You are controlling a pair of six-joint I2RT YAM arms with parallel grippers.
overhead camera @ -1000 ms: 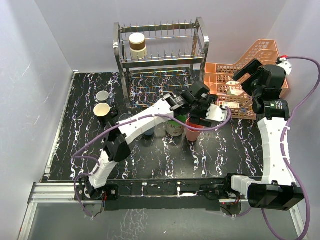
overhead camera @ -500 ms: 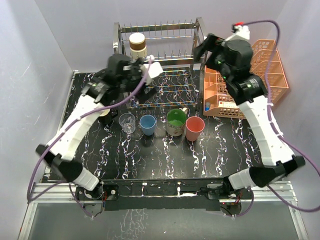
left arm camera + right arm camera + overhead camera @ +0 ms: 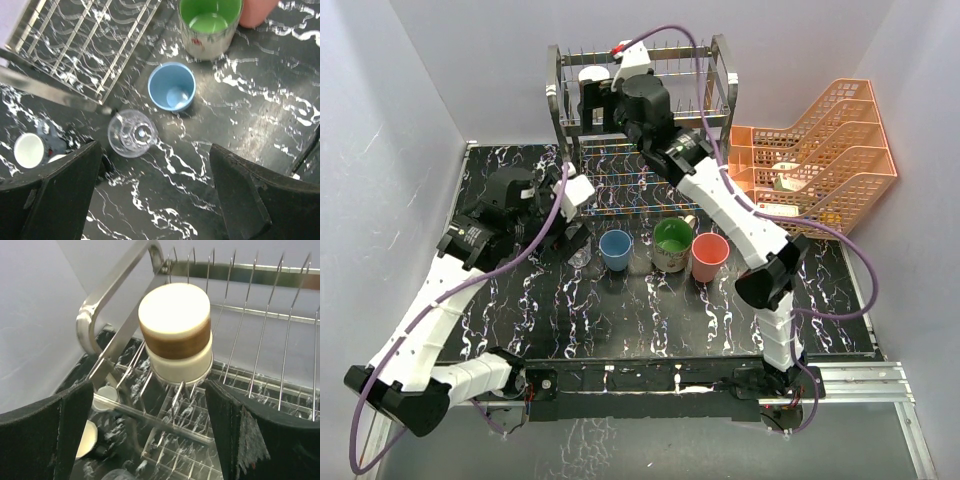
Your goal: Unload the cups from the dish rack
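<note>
The steel dish rack [image 3: 710,100] stands at the back. A brown-and-cream cup [image 3: 591,76] sits upside down on its upper tier, and shows in the right wrist view [image 3: 176,332]. My right gripper [image 3: 593,108] is open just in front of that cup, one finger to each side [image 3: 150,437], not touching it. On the table stand a clear glass [image 3: 578,252], a blue cup [image 3: 615,248], a cream mug green inside [image 3: 672,243] and a salmon tumbler [image 3: 710,255]. My left gripper [image 3: 568,230] is open and empty above the table beside the clear glass [image 3: 132,133].
Orange mesh trays [image 3: 820,150] stand at the right of the rack. A small white cup [image 3: 28,150] stands on the table left of the glass, under my left arm in the top view. The rack's lower tier [image 3: 85,45] holds no cups.
My right arm has swung left from the rack's right side to the brown-and-cream cup on the upper tier. My left arm has moved left from over the salmon tumbler to above the clear glass.
</note>
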